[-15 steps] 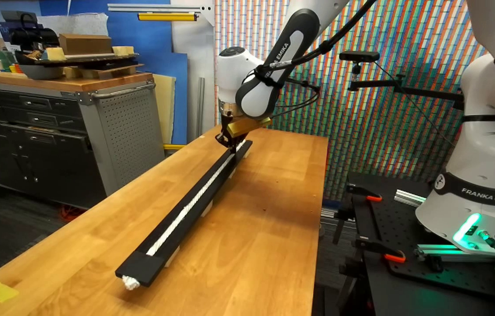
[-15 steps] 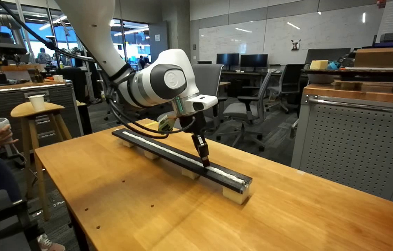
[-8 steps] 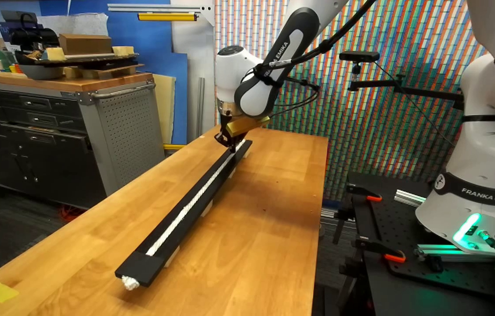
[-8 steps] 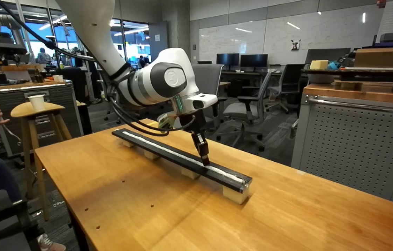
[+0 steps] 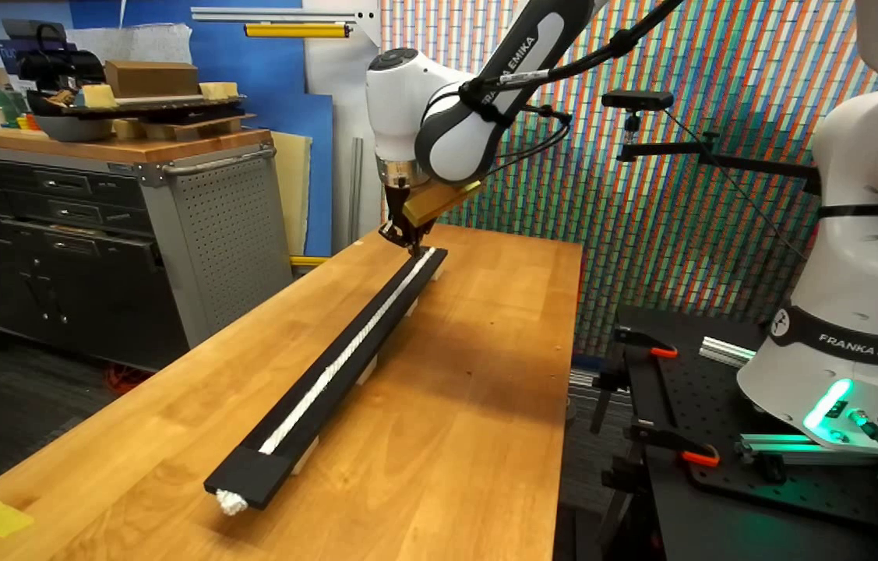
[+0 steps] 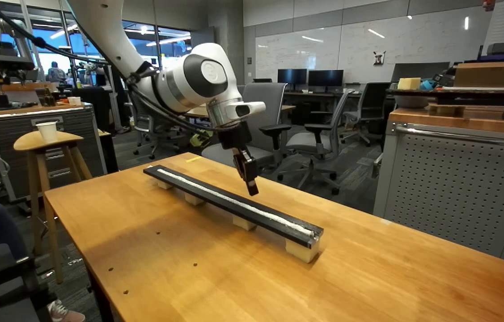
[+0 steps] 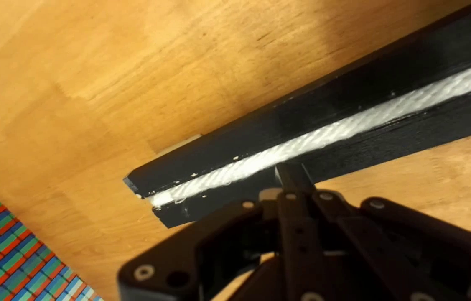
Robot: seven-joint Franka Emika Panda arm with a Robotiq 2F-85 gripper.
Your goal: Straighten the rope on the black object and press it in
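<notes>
- Fingers (image 6: 252, 185): closed together, holding nothing, clear of black bar (image 7: 302, 117).
- Rope (image 6: 235, 201): lies straight along bar, 10 to 4 o'clock in an exterior view.

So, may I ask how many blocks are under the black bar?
4, in an exterior view: first block under the near end of the black bar, second block and third block along its middle, fourth block toward its far end. More could be hidden.

Rope (image 7: 335, 130) partly outside wrist view
</notes>
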